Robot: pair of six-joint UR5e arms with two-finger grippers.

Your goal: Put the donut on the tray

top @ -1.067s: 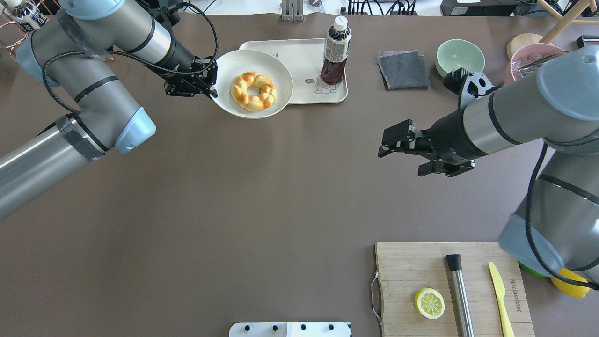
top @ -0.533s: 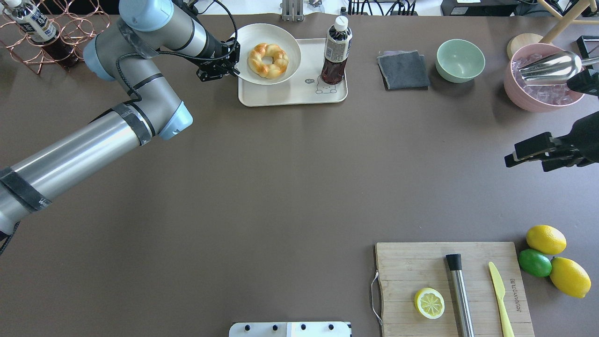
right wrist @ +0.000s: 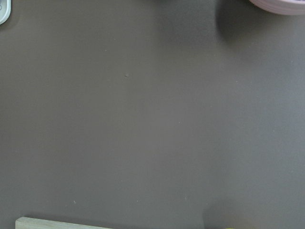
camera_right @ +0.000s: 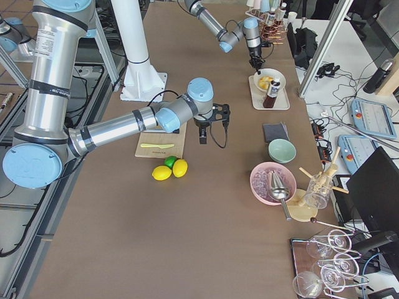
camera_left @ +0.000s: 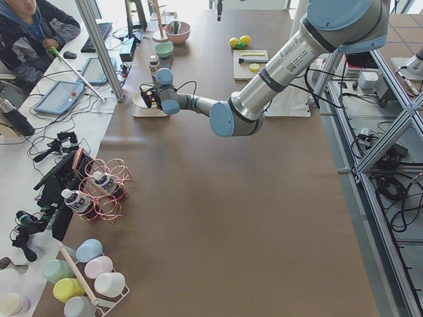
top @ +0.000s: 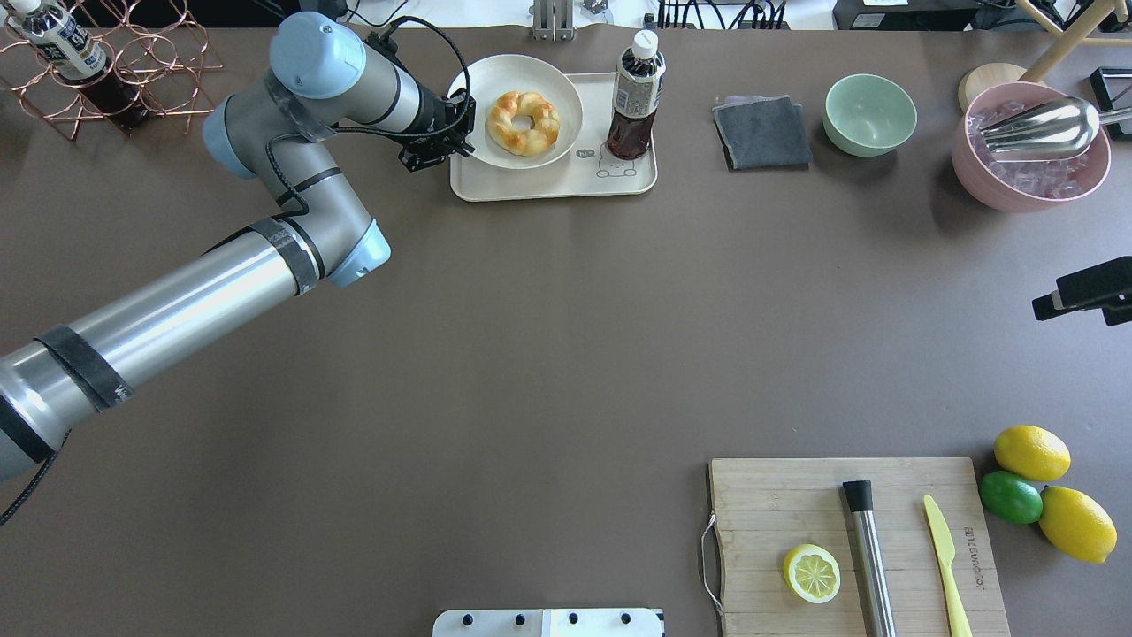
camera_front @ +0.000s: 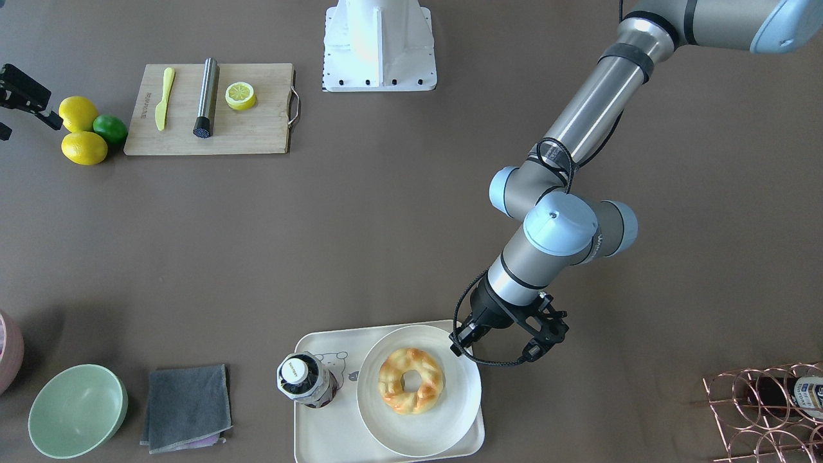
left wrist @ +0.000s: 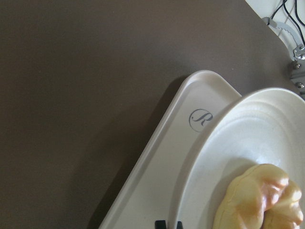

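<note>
The golden-brown twisted donut [top: 504,133] lies on a round white plate [top: 553,80]. The plate sits over the left part of the cream tray [top: 548,181], past its far left corner. My left gripper [top: 455,133] is shut on the plate's left rim. I cannot tell if the plate rests on the tray or hangs just above it. The left wrist view shows the donut [left wrist: 257,200], the plate [left wrist: 248,129] and the tray [left wrist: 157,162] with a shadow under the plate. My right gripper [top: 1083,292] is open and empty at the table's right edge.
A dark drink bottle [top: 632,97] stands on the tray's right part. A grey cloth [top: 762,131], a green bowl [top: 870,113] and a pink ice bowl [top: 1030,146] stand to the right. A cutting board [top: 769,513] with a lemon half [top: 811,572] lies front right. A copper rack [top: 133,62] stands far left.
My left gripper has carried the plate with the donut from the tray's front left corner back and right, over the tray. My right arm has pulled back to the right edge.
</note>
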